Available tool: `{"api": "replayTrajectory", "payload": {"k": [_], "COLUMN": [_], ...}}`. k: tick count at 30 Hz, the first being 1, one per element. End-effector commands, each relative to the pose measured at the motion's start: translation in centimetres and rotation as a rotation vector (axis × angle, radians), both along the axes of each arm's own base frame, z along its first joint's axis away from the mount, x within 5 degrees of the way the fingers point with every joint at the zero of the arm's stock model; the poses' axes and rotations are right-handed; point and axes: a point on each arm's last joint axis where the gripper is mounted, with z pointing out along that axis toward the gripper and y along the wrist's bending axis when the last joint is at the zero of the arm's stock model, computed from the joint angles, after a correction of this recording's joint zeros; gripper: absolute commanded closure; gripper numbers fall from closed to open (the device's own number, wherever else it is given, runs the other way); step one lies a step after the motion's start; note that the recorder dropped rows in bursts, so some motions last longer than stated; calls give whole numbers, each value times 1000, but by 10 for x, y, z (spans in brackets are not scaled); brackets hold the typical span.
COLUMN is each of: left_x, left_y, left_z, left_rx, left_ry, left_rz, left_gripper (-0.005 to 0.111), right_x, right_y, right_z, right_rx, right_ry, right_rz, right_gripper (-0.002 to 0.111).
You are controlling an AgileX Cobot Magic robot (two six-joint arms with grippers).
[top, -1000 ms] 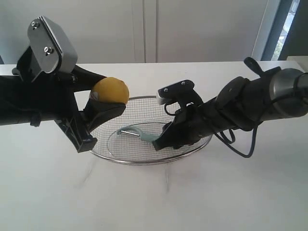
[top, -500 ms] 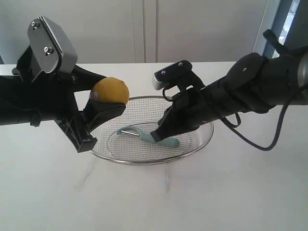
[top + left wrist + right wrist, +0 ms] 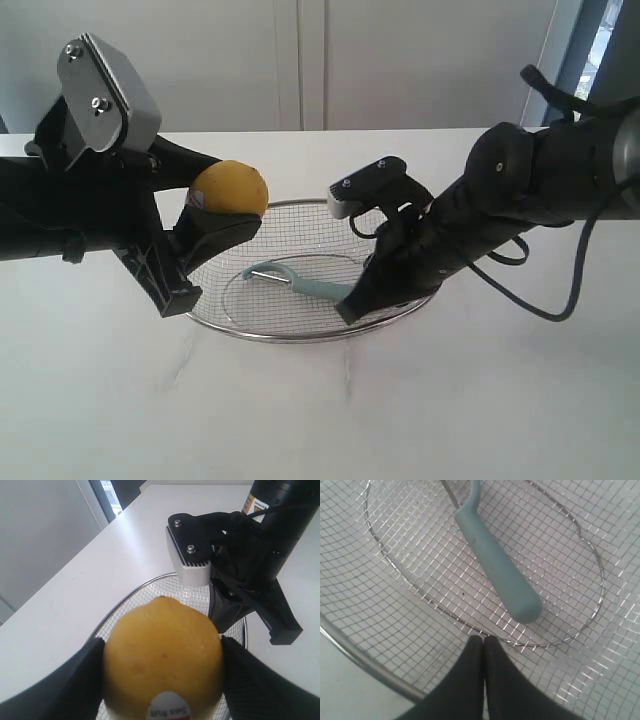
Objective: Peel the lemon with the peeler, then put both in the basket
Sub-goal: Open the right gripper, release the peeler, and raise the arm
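Observation:
My left gripper (image 3: pixel 226 205) is shut on the yellow lemon (image 3: pixel 230 188), held in the air above the left rim of the wire basket (image 3: pixel 300 330). Up close, the lemon (image 3: pixel 162 652) fills the space between the black fingers (image 3: pixel 70 680) of the left gripper (image 3: pixel 162 665), its red-and-white sticker facing the camera. The teal-handled peeler (image 3: pixel 300 282) lies loose on the basket's mesh floor. My right gripper (image 3: pixel 350 308) hovers over the basket, just past the handle's end. In the right wrist view the peeler (image 3: pixel 497 570) lies free, and the right gripper (image 3: pixel 483 640) is shut with nothing in it.
The basket (image 3: pixel 360 652) rests on a white table (image 3: pixel 450 400). The right arm's wrist block (image 3: pixel 189 555) hangs over the basket's far side. A white wall stands behind the table.
The right gripper closed, with the peeler still lying in the basket, and drew back toward the handle's end with its fingers together. The left arm and lemon have not moved.

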Motion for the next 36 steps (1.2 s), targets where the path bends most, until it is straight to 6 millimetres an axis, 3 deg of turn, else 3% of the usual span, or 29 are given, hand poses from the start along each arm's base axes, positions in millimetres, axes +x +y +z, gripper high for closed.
{"api": "replayTrajectory", "payload": {"k": [1, 22, 29, 36], "left_x": [-3, -3, -3, -3], "left_y": [-2, -2, -2, -2], "left_z": [3, 3, 3, 3], "left_rx": [-8, -8, -8, -8], "left_ry": [-20, -20, -20, -20], "left_rz": [-32, -32, -32, -32], "left_gripper": [107, 107, 107, 107], "right_x": [-2, -8, -6, -44], "right_y": [-1, -1, -6, -29], "right_z": [0, 0, 49, 98], "right_rx": [-10, -15, -28, -157], "right_ry": [30, 95, -71, 8], "right_rz": [9, 14, 73, 168], "right_gripper": [108, 108, 108, 108]}}
